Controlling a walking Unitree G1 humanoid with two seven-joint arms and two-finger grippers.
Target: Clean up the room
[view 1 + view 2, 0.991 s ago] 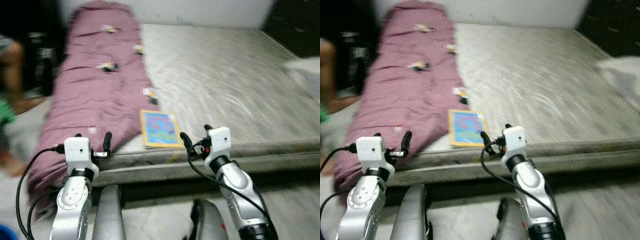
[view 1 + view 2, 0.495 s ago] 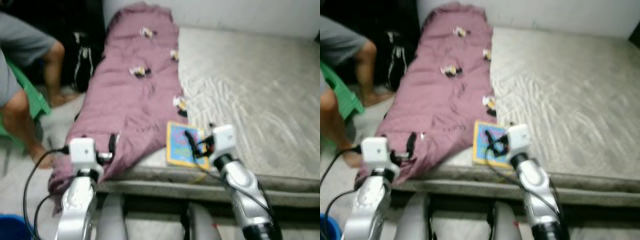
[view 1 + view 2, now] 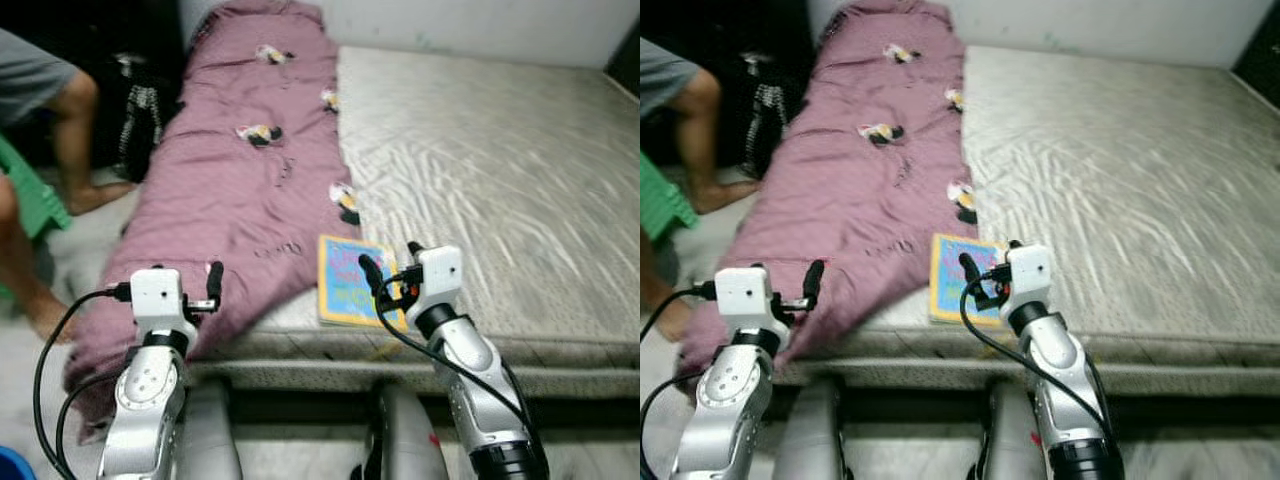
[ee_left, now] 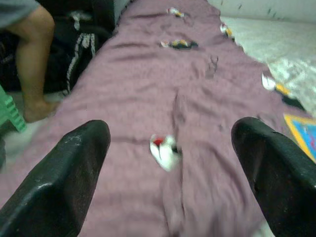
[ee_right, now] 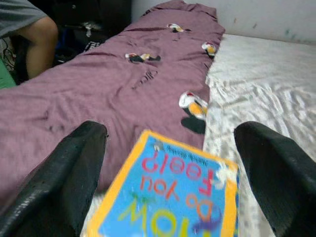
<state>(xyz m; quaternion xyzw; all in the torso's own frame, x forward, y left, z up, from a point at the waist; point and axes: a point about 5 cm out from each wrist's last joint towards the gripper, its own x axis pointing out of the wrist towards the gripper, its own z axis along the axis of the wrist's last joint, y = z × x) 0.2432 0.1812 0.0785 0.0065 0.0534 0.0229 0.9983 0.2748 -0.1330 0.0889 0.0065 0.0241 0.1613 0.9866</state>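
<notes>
A thin blue book with a yellow border point(image 3: 343, 279) lies flat on the bare mattress point(image 3: 500, 170), close to its front edge. A purple blanket point(image 3: 240, 190) with small penguin prints covers the mattress's left strip and hangs over its side. My right gripper point(image 3: 392, 262) hovers open just above the book's near right corner; in the right wrist view the book point(image 5: 170, 197) lies between and below the fingers point(image 5: 74, 173). My left gripper point(image 3: 185, 274) is open over the blanket's front end, and nothing sits between its fingers point(image 4: 74, 168).
A person sits at the left on a green seat point(image 3: 22, 190), with a bare leg point(image 3: 80, 120) near the bed. A black bag point(image 3: 135, 110) lies on the floor by the blanket. The mattress's front edge point(image 3: 450, 355) runs just ahead of my arms.
The camera has swung, so the whole scene shifted and more of the person came into view. Both grippers stay open in the same pose; the right one now sits closer over the book.
</notes>
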